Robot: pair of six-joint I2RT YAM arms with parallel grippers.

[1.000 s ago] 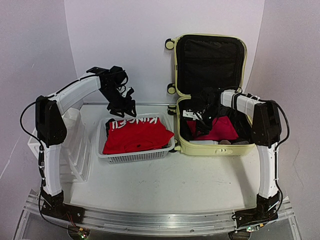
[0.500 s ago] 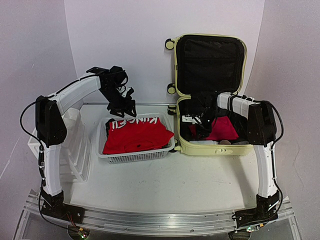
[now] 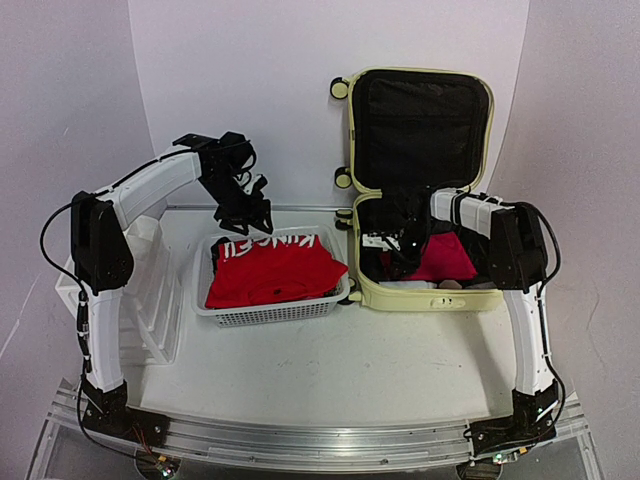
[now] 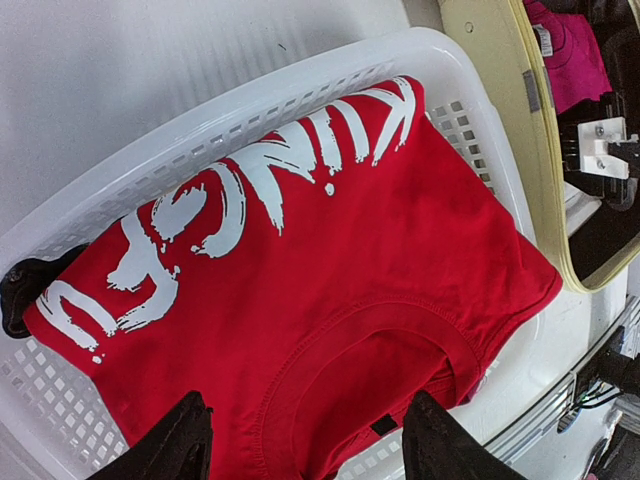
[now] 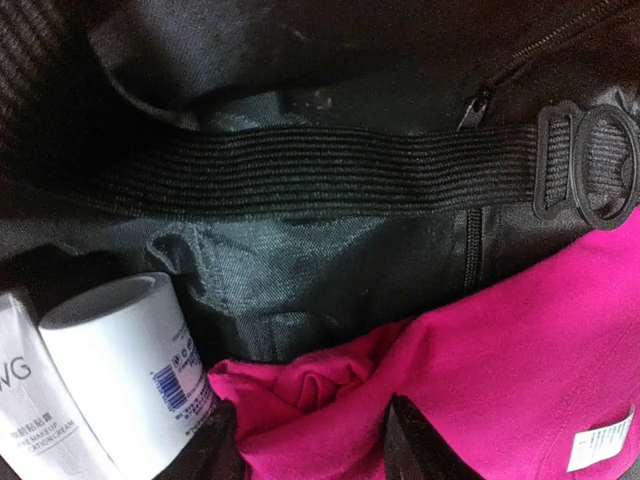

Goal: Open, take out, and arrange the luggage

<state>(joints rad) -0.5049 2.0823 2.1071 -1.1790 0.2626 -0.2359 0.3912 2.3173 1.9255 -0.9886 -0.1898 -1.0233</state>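
Strap (image 5: 310, 170) and white bottle (image 5: 120, 360) near right pincer (image 5: 315, 445) astride pink cloth (image 5: 520, 360), grip unclear; left pincer (image 4: 305, 445) released over basket (image 4: 300, 80).

right arm (image 3: 470, 208): lowered inside luggage (image 3: 420, 297) | fingers (image 5: 425, 445): narrowed over pink garment (image 5: 500, 380)

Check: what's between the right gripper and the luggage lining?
A pink garment, bunched between the right gripper's fingers, with the luggage's black lining beyond it. The right wrist view shows it.
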